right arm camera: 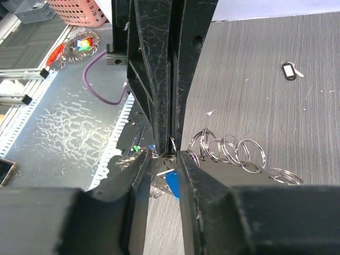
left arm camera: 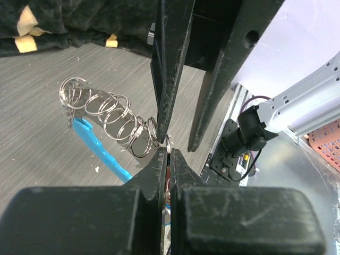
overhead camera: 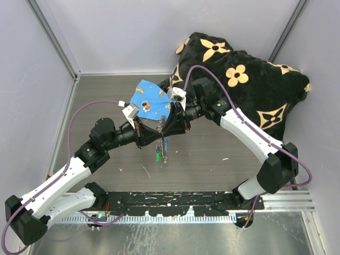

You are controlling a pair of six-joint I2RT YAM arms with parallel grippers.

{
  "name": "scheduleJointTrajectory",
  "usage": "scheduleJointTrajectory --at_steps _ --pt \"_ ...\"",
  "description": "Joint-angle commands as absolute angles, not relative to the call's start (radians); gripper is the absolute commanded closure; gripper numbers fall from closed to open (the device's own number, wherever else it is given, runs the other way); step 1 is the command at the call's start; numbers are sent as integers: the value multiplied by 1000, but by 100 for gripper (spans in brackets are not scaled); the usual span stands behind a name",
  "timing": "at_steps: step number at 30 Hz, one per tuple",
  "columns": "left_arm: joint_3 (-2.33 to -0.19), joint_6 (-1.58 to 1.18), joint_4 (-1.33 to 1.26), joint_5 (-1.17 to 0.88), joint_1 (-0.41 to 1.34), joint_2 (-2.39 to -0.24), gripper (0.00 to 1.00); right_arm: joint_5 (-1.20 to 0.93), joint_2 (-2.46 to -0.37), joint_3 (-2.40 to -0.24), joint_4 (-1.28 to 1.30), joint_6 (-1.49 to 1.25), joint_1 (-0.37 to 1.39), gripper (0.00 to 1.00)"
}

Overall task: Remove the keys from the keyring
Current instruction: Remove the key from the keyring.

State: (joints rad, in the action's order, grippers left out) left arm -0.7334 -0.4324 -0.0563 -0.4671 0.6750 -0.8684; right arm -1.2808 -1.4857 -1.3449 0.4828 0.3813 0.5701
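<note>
Left wrist: keyring (left arm camera: pixel 109 114), coiled silvery loops

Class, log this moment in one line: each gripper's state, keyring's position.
left gripper: shut on keyring | right gripper: opening at keyring | keyring: pinched in left gripper, hanging over table

Grey wood-grain table (overhead camera: pixel 212 159), pale walls (overhead camera: pixel 133 32), black floral cushion (overhead camera: pixel 255 90)
</note>
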Motion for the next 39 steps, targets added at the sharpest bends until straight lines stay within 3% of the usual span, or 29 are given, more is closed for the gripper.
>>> scheduleJointTrajectory --at_steps 1,14,26,39 --pt "-744 -420 -109 -466 676 -838 100 -1348 -1437 -1372 454 368 544 64" --pt "-741 -437 -151 -443 676 -839 100 -1300 -1374 -1330 619 558 489 51" --pt "-764 -533 -189 -367 677 -856 100 -1142 -1377 -1227 452 434 536 38" --pt "-774 -657 -224 -284 681 -906 100 -1005 -1408 -1235 365 340 595 38"
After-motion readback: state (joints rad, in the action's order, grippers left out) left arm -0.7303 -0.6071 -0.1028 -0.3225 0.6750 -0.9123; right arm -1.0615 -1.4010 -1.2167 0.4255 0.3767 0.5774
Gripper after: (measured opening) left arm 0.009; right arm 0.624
